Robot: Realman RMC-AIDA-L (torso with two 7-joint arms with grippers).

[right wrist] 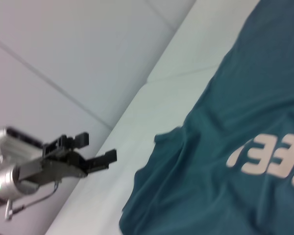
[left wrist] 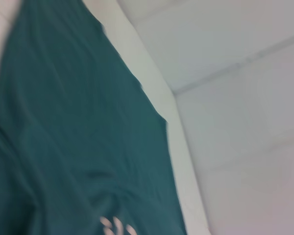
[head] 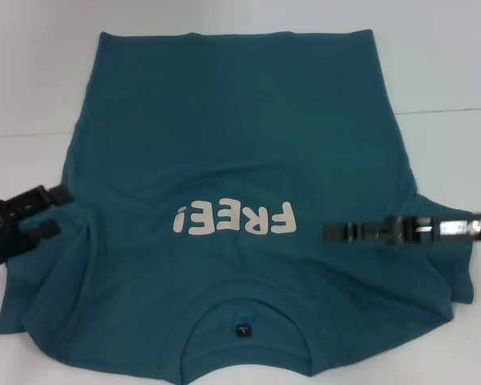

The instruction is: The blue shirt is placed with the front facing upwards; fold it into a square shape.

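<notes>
Shirt [head: 224, 144] lies lengthwise, collar at the counter's [head: 449, 56] near edge; left end effector [head: 60, 212] open, empty, beside its sleeve; right end effector [head: 329, 233] reaches over the chest, grip unclear.

1. Black two-fingered left gripper [head: 54, 212] low at the left edge of the head view; fingers spread apart, nothing between them.
2. Slim black-and-silver right gripper [head: 329, 233] reaching inward from the right; finger state unclear.

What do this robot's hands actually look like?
The left gripper is black, with two flat straight fingers on a chunky black body; a silver barrel with a thin wire sits behind it. The right gripper is slim dark metal with shiny silver parts.
</notes>
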